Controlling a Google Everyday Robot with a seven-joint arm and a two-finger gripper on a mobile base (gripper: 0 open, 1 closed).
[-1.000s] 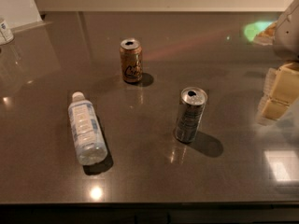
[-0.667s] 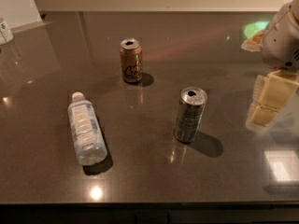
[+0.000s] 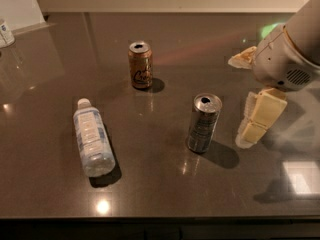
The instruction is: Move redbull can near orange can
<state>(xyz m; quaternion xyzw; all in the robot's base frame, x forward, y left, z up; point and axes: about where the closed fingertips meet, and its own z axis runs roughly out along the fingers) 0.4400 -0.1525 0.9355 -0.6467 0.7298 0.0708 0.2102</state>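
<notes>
**Cans apart on a dark desk [image 3: 165, 184], gripper [image 3: 241, 100] beside the slim one**

Camera view: a glossy, dark brown desk seen from above and in front.

The redbull can [image 3: 204, 124], slim and silver-grey with dark markings, stands upright just right of the centre of the frame. The orange can [image 3: 140, 65], shorter and orange-brown with cursive script, stands upright in the upper middle, a little left of centre. The two cans are well apart, with bare desk between them.

A clear water bottle [image 3: 93, 138] with a white cap lies on its side at the lower left, away from both cans.

The white arm comes in from the upper right corner of the frame. Its gripper sits at the right edge, near the redbull can but not touching it. The cream-coloured fingers [image 3: 261, 118] are spread apart and hold nothing. One points down toward the desk just right of the can, and the other sticks out higher up.

Progress, judged from this layout: the move has hardly begun. The redbull can is not yet grasped and is nowhere near the orange can. The work left is to bring the fingers around the can, clamp it, carry it toward the upper left, and set it down upright beside the orange can.
</notes>
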